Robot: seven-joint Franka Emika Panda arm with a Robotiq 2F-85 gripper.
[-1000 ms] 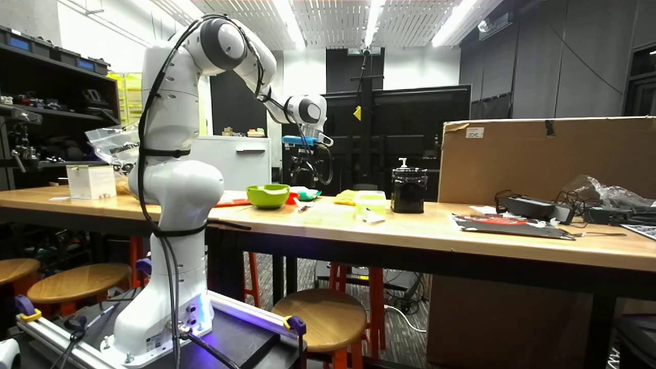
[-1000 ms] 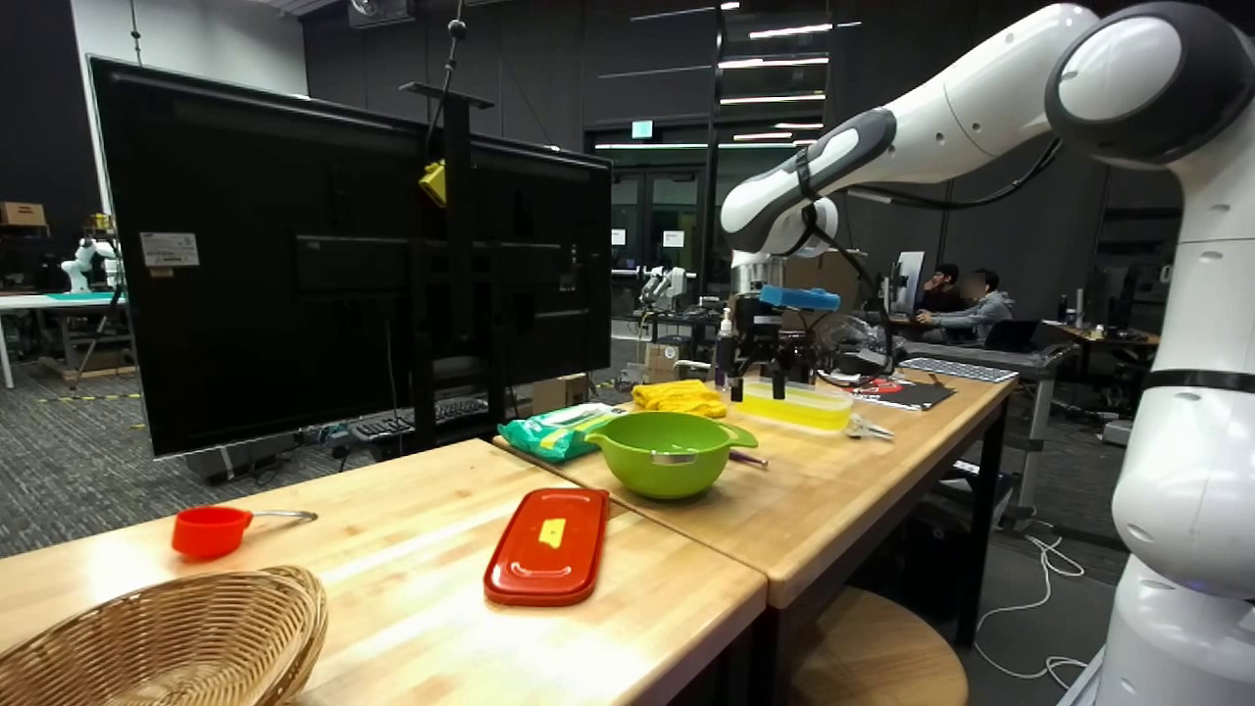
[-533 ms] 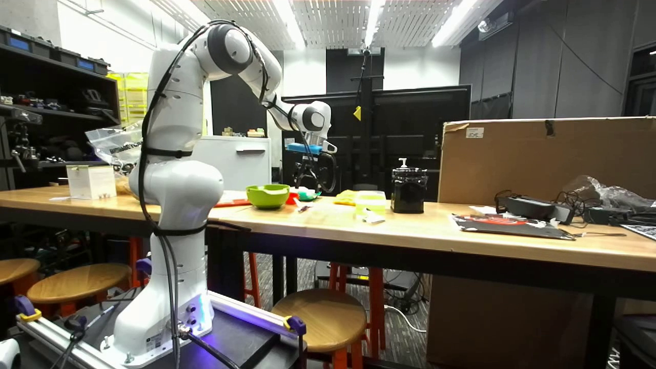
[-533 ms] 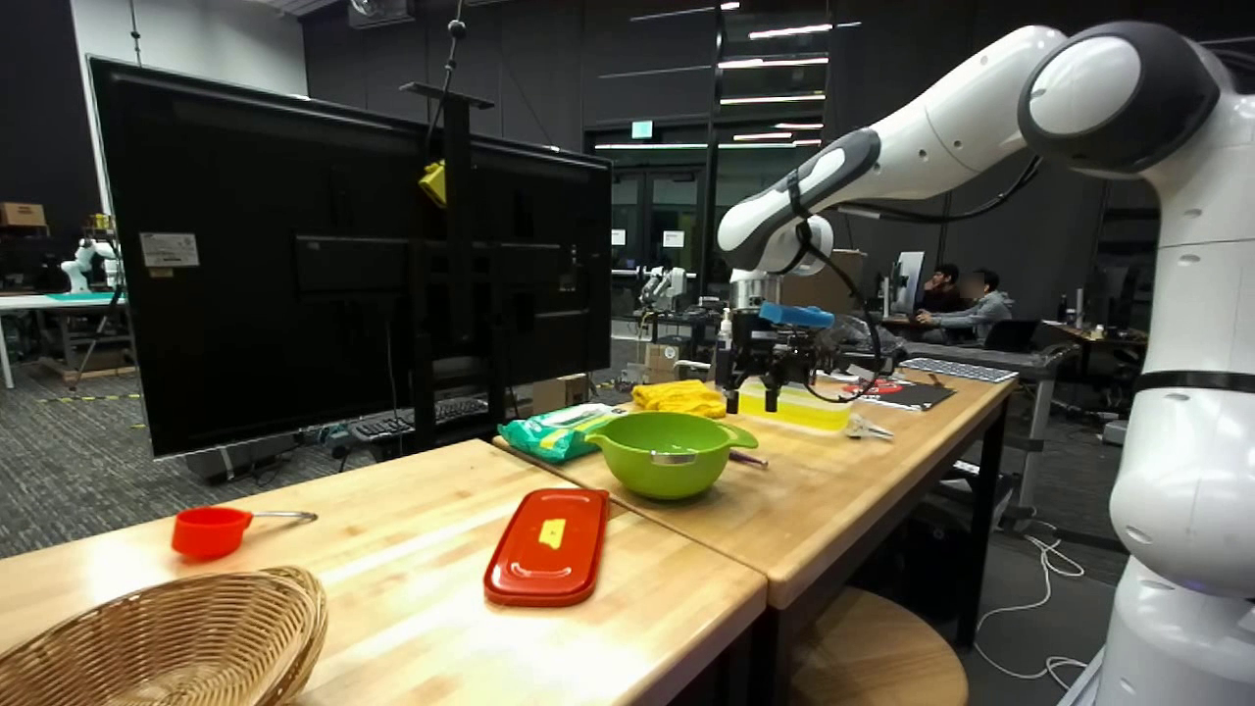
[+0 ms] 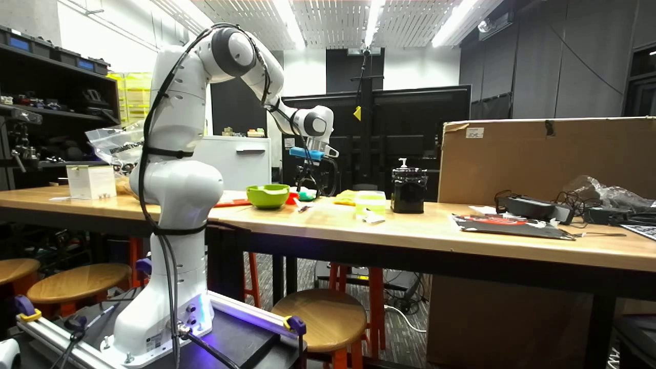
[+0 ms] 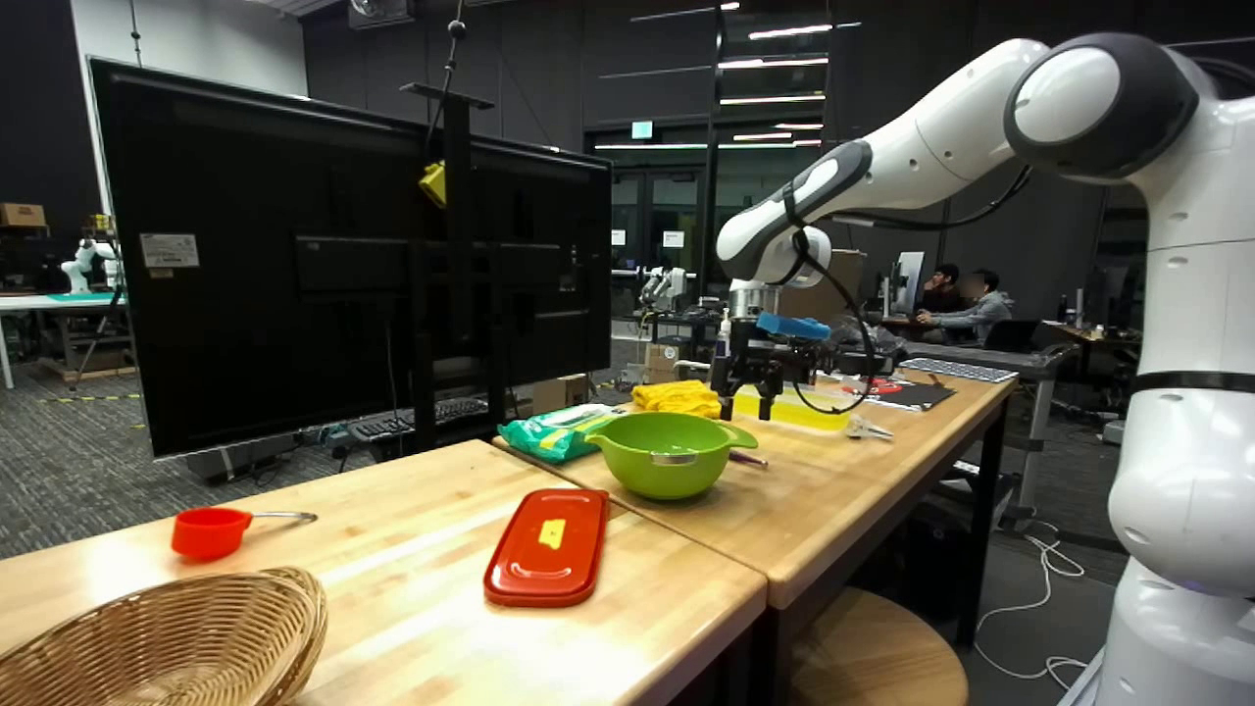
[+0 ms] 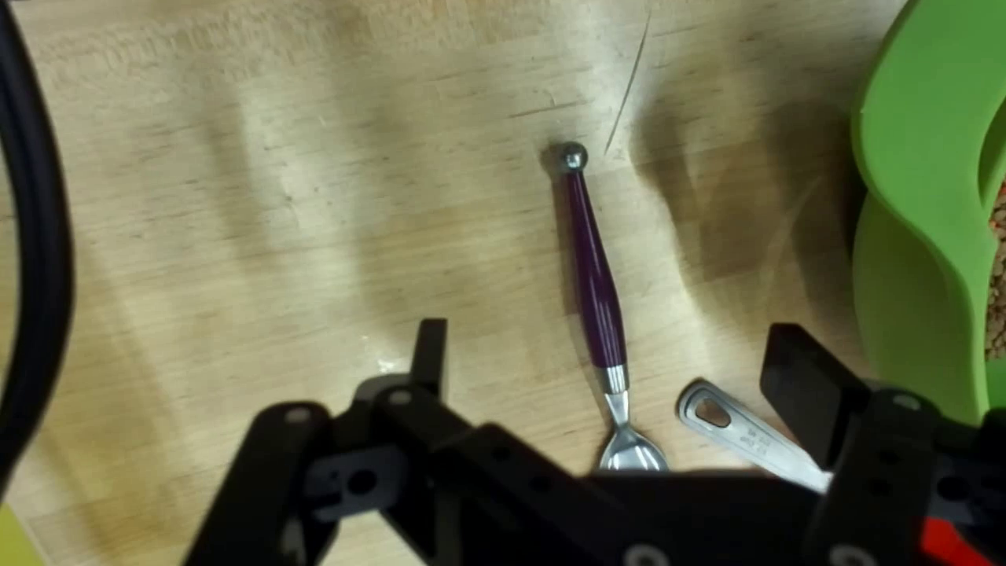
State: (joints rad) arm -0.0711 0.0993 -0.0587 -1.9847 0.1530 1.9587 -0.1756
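My gripper (image 7: pixel 612 352) stands open above the wooden table, its fingers wide apart with nothing held. Below the gap lies a spoon with a purple handle (image 7: pixel 599 291) and a ball end; its metal bowl is partly hidden by the gripper body. A silver measuring handle (image 7: pixel 750 440) lies to its right, its far end covered by the right finger. Beyond that finger is a green bowl (image 7: pixel 904 196) with brown granules (image 7: pixel 998 303) inside. In both exterior views the gripper (image 6: pixel 745 407) (image 5: pixel 309 189) hangs over the table near the green bowl (image 6: pixel 667 459) (image 5: pixel 268 197).
Near the gripper are a yellow cloth (image 6: pixel 678 397), a clear tub with yellow contents (image 6: pixel 799 409) and a green wipes pack (image 6: pixel 557 433). A red lid (image 6: pixel 547 554), a red cup (image 6: pixel 211 534) and a wicker basket (image 6: pixel 167 628) stand farther off. A black pump dispenser (image 5: pixel 408 190) rises behind.
The arm has come down and shifted: the gripper now hangs lower over the table, nearer the green bowl in an exterior view. It stays open, and the objects have not moved.
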